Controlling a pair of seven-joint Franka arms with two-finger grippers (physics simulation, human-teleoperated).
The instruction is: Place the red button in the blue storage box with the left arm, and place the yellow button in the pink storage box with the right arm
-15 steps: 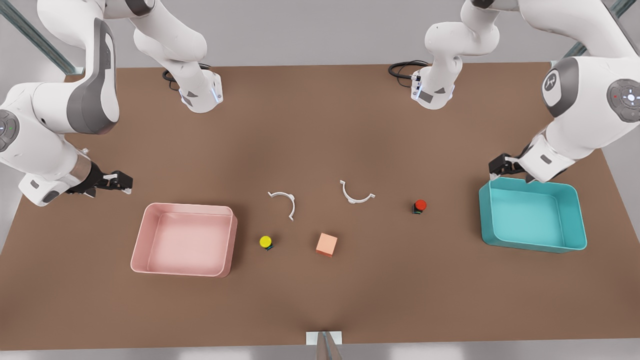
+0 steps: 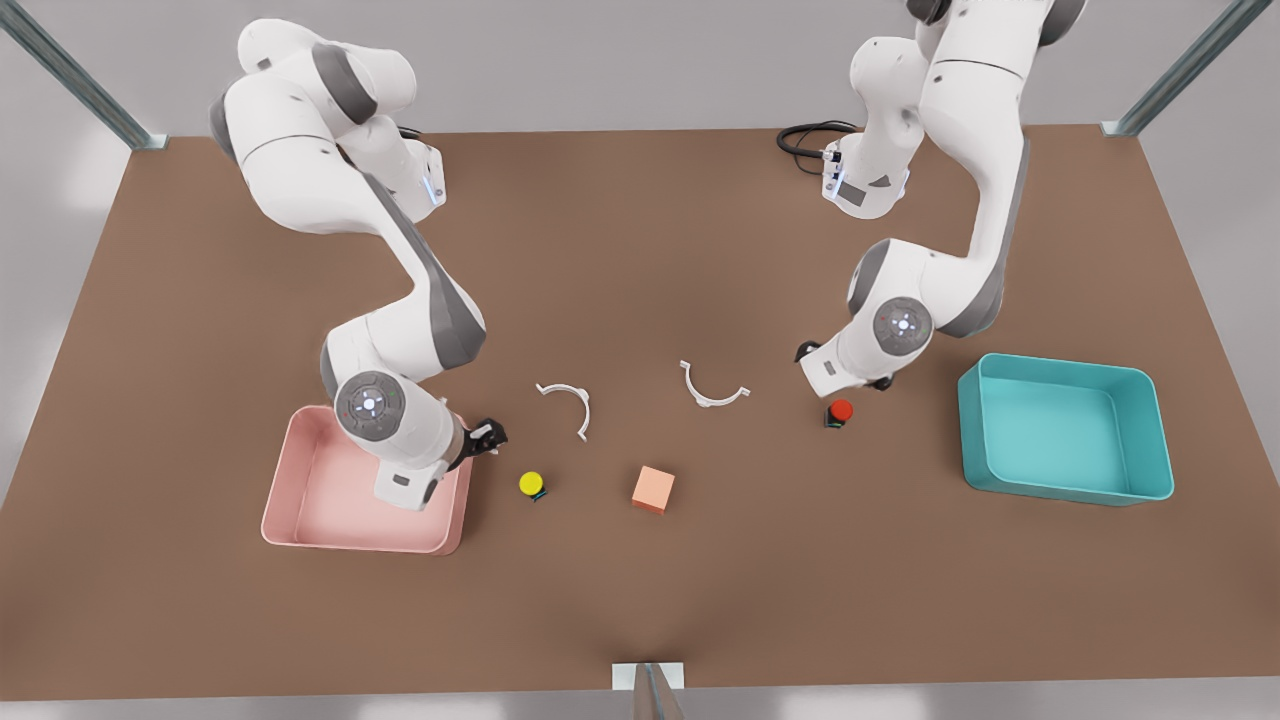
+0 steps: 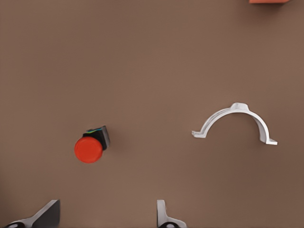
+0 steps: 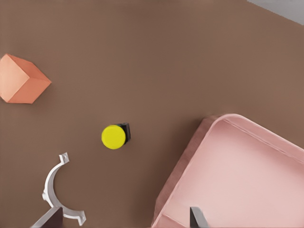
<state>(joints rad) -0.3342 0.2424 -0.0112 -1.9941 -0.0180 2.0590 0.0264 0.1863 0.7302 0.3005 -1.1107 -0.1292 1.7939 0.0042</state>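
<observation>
The red button [image 2: 839,411] stands on the brown table, left of the blue storage box [image 2: 1060,488] in the front view. My left gripper [image 3: 105,218] hangs open over the table just behind the red button [image 3: 90,147], apart from it. The yellow button [image 2: 531,484] sits right of the pink storage box [image 2: 300,440]. My right gripper [image 2: 487,437] is open above that box's far right corner, a little short of the yellow button [image 4: 114,136]. The pink storage box [image 4: 247,171] holds nothing, and neither does the blue one.
An orange-pink cube [image 2: 653,489] lies between the two buttons, nearer the front edge. Two white curved clips [image 2: 568,400] [image 2: 713,390] lie behind it at mid-table. A small bracket [image 2: 648,678] sits at the front edge. Cables lie by the arm bases at the back.
Both arms have swung in from the table's sides. The right gripper went from left of the pink box to its corner near the yellow button; the left went from the blue box's rim to the red button.
</observation>
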